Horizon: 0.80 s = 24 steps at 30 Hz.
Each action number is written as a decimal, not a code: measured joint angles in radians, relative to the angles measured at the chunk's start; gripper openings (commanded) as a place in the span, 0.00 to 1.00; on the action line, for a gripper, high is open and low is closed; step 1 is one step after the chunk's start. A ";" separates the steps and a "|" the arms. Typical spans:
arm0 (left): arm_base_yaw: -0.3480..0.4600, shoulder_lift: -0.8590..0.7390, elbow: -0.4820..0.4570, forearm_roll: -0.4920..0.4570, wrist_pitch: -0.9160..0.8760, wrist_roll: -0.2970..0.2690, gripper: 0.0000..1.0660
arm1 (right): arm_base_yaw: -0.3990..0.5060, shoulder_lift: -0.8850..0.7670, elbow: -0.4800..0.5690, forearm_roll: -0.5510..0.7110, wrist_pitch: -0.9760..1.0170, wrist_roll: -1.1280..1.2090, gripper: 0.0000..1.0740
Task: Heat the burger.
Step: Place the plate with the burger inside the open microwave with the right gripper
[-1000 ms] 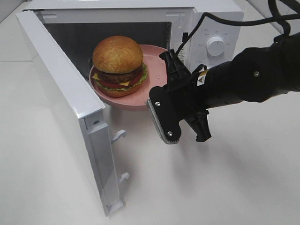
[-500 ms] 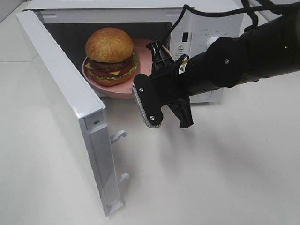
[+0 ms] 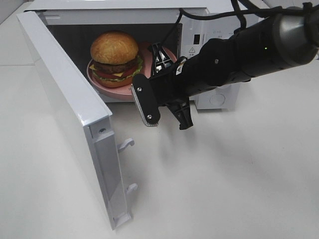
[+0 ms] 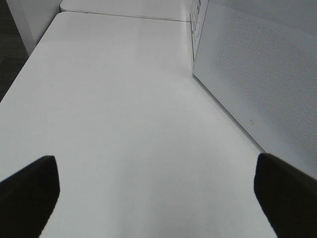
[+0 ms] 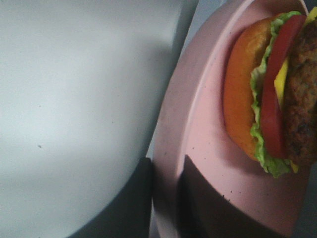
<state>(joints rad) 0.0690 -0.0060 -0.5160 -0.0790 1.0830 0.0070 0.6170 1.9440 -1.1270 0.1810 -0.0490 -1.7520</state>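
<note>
The burger (image 3: 114,57), with a glossy bun, dark patties and red-yellow filling, sits on a pink plate (image 3: 105,84) just inside the open microwave (image 3: 124,12). My right gripper (image 3: 158,59) is shut on the plate's right rim and holds it at the cavity opening. In the right wrist view the burger (image 5: 277,99) lies on the plate (image 5: 198,124), and the right gripper (image 5: 166,198) clamps the rim between its dark fingers. My left gripper (image 4: 157,198) is open over bare table with nothing between its fingers; it is out of the exterior high view.
The microwave door (image 3: 65,99) stands wide open to the left, with its latch hooks (image 3: 127,144) sticking out. Its outer face (image 4: 257,74) is close to my left gripper. A white table (image 3: 224,189) spreads in front. The control panel (image 3: 199,47) is partly hidden behind my right arm.
My right arm has moved left and toward the back, carrying the plate and burger further into the microwave cavity. The door has not moved.
</note>
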 measured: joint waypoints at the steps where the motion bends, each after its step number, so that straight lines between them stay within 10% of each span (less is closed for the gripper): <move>1: 0.000 0.000 0.000 0.000 0.000 0.000 0.94 | 0.000 0.016 -0.016 0.000 0.004 0.000 0.00; 24: 0.000 0.000 0.000 0.000 0.000 0.000 0.94 | -0.002 0.191 -0.235 0.019 0.029 0.058 0.02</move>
<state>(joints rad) 0.0690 -0.0060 -0.5160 -0.0790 1.0830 0.0070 0.6150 2.1350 -1.3620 0.2000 -0.0200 -1.6940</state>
